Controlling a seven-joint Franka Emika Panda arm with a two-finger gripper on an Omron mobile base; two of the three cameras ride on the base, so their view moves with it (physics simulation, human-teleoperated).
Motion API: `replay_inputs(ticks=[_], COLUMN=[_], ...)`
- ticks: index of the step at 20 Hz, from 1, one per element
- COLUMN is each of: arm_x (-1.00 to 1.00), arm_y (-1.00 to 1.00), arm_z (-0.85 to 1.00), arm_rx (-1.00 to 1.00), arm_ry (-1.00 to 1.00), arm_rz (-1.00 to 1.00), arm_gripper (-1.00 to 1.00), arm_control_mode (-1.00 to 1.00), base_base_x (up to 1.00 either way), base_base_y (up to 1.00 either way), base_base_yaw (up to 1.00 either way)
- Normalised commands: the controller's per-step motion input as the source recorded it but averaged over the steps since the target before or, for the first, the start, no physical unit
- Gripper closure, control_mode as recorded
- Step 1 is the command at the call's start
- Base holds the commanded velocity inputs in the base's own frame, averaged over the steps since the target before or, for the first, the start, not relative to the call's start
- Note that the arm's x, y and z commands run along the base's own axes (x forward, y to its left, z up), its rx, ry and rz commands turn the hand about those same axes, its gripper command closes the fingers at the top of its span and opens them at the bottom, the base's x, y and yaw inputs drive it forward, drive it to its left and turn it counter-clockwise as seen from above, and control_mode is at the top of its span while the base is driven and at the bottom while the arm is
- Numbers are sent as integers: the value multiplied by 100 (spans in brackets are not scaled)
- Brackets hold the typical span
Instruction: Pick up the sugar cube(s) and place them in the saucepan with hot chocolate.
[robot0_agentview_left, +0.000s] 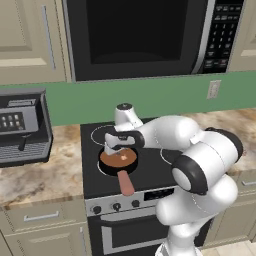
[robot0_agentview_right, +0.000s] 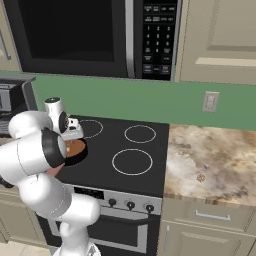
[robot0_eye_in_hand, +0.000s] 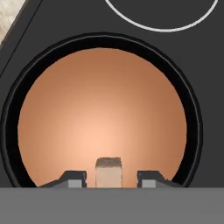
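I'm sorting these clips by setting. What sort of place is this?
A home-style kitchen, rendered: a black stove with burner rings, a microwave mounted above it, and cream cabinets over a stone-look counter.

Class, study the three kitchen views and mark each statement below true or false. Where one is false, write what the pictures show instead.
1. The saucepan sits on the black stovetop. True.
2. The saucepan holds clear water. False: it holds brown liquid.
3. The gripper is above the saucepan, with a pale sugar cube between its jaws. True.
4. The jaws press tight against the cube. False: in the hand view there is a gap on each side of the cube.
5. The saucepan's handle is bright blue. False: it is salmon pink.
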Motion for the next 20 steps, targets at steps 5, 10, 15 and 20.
replay_inputs(ticks=[5, 10, 15, 20], arm_x=[3, 7, -23, -43], arm_y=[0, 0, -54, -100], arm_z=[0, 0, 3, 0], arm_rx=[0, 0, -1, -4], arm_ry=[0, 0, 0, 0], arm_rz=[0, 0, -8, -21], arm_gripper=[-100, -100, -100, -100], arm_control_mode=[-100, -100, -100, -100], base_base_x=[0, 0, 0, 0], base_base_y=[0, 0, 0, 0], base_base_yaw=[0, 0, 0, 0])
